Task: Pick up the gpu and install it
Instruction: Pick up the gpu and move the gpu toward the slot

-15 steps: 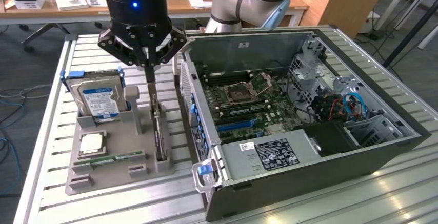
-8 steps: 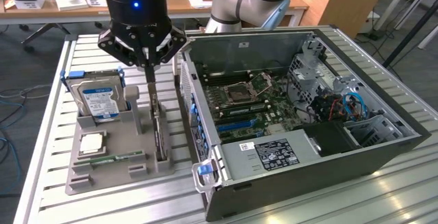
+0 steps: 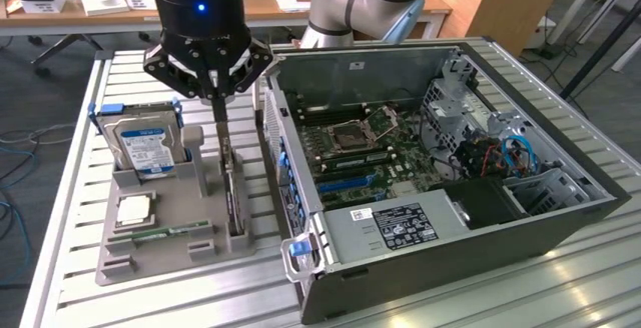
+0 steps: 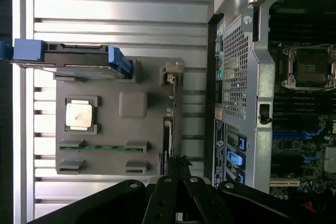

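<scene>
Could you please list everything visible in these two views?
gpu: one, dark, on edge in the tray slot nearest the case.
hard drive: one, silver with blue-white label, upright at the tray's far end.
processor: one, silver, flat in the tray.
memory stick: one, green, on edge beside the processor.
holder tray: one, grey, at the exterior view's left.
computer case: one, dark grey, open, at the exterior view's right.
motherboard: one, green, inside the case.
table: one, slatted aluminium.
robot arm: one, grey and blue, behind the case.
gripper: one, black, shut on the gpu's top edge.
</scene>
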